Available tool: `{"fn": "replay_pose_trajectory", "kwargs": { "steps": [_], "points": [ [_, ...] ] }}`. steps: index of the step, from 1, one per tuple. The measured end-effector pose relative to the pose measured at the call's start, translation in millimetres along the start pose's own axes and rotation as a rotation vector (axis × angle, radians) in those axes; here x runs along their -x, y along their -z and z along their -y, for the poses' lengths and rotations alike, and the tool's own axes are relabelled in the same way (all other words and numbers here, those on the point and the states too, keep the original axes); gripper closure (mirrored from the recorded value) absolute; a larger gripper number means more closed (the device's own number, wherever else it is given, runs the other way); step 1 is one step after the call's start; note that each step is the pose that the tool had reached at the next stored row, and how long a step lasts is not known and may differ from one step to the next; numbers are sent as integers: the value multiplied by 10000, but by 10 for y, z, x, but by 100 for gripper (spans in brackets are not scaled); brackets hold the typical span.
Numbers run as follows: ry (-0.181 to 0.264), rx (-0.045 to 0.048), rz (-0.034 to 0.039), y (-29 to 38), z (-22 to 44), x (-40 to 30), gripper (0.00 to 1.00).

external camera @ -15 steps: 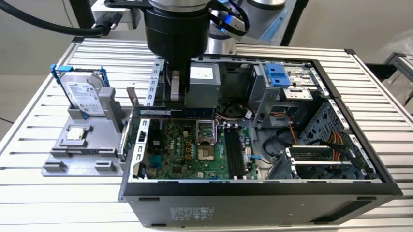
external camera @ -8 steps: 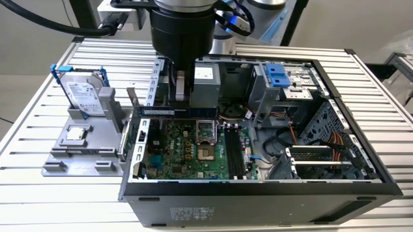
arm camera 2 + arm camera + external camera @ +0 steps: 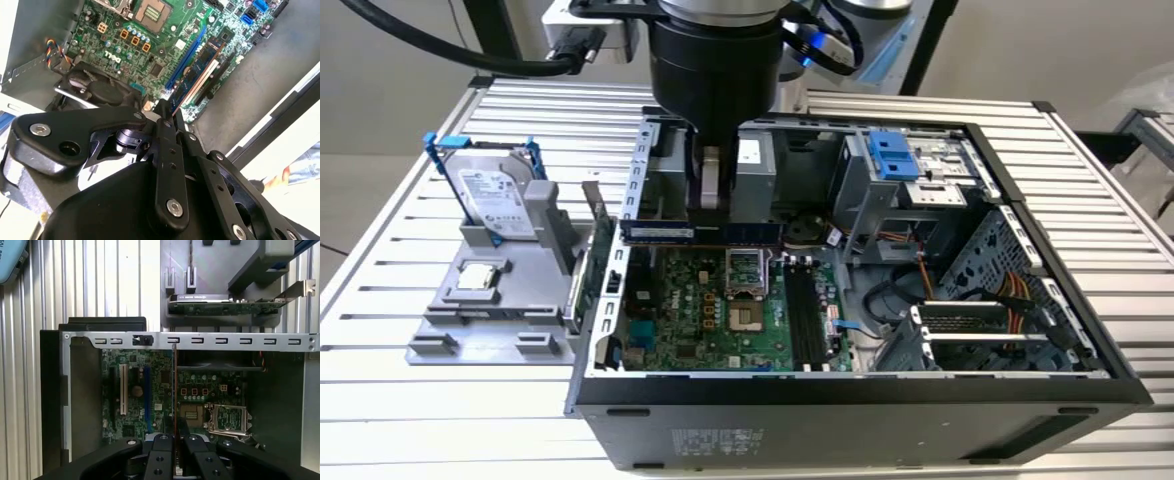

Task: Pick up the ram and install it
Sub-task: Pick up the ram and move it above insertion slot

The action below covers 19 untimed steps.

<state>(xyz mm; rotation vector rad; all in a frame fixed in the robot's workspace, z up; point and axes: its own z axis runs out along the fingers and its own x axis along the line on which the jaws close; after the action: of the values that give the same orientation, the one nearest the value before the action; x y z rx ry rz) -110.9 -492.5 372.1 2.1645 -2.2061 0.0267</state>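
The ram (image 3: pixel 670 232), a long thin dark blue stick with dark chips, hangs level over the back part of the motherboard (image 3: pixel 700 310) inside the open computer case (image 3: pixel 854 385). My gripper (image 3: pixel 708 222) comes straight down from above and is shut on the stick's middle. The first wrist view shows the ram (image 3: pixel 174 385) edge-on as a thin line running out from between my fingers (image 3: pixel 162 452), above the board. The second wrist view has the ram (image 3: pixel 202 70) reaching away from the gripper (image 3: pixel 167 111) over the board's long slots.
A grey holder (image 3: pixel 467 310) at the exterior view's left carries a silver hard drive in a blue frame (image 3: pixel 494 195) and a small square processor chip (image 3: pixel 480 277). An expansion card (image 3: pixel 594 245) stands beside the case wall. Drive bays and cables (image 3: pixel 947 270) fill the case's right half.
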Motion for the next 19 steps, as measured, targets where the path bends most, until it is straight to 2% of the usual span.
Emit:
{"fn": "replay_pose_trajectory", "kwargs": {
  "steps": [19],
  "points": [
    [0, 0, 0, 3, 145, 3, 100]
  ]
}}
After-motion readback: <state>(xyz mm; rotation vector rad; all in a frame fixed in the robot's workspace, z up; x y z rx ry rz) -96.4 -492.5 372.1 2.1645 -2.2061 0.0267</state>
